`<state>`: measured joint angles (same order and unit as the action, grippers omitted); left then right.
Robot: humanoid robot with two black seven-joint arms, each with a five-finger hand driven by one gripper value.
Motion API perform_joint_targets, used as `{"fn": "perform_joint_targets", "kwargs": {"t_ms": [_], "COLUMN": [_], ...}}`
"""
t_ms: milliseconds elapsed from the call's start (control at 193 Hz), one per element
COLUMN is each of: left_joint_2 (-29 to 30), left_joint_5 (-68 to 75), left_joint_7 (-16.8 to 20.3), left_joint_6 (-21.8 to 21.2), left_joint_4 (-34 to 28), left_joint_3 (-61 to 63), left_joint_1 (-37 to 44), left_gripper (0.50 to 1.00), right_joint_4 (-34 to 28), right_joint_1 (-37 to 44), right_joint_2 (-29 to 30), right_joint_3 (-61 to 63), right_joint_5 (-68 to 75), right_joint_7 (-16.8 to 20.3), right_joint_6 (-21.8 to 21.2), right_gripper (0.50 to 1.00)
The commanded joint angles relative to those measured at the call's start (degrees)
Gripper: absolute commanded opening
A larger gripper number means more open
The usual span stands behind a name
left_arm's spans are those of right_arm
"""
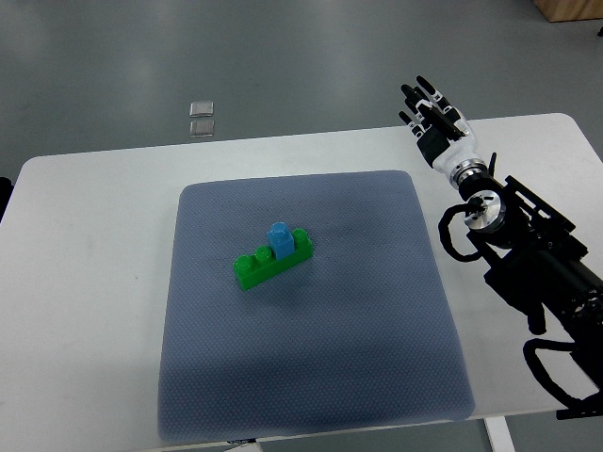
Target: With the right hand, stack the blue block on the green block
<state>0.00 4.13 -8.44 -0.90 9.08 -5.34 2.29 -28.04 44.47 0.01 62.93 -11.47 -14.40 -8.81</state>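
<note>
Small blue plastic block [279,239]: seated on top of the long green studded brick [272,260], near the frame's centre.
Base: grey-blue fabric mat [377,311] on a white table [94,282].
Right hand [431,114]: upper right of the frame — fingers extended and relaxed, holding nothing, well apart from the bricks.
Floor: two small clear squares [202,118], upper left.

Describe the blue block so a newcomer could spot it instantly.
On the white table lies a grey-blue mat. Near its centre sits a long green block. The blue block stands on top of it, smaller and the only bright blue piece.
</note>
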Motion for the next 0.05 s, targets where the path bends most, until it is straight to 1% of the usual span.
{"fn": "perform_joint_targets", "kwargs": {"t_ms": [0,47], "left_joint_2": [0.0,0.0], "left_joint_5": [0.0,0.0], "left_joint_7": [0.0,0.0], "left_joint_6": [-0.1,-0.1], "left_joint_4": [0.1,0.0], "left_joint_3": [0.0,0.1], "left_joint_1": [0.0,0.0], "left_gripper": [1.000,1.000], "right_joint_4": [0.0,0.0], "right_joint_1": [-0.6,-0.8], "right_joint_2": [0.0,0.0], "right_joint_3": [0.2,0.2], "right_joint_5": [-0.1,-0.2], "right_joint_7": [0.0,0.0], "right_joint_6": [-0.8,-0.8], "right_gripper": [0.926,0.926]}}
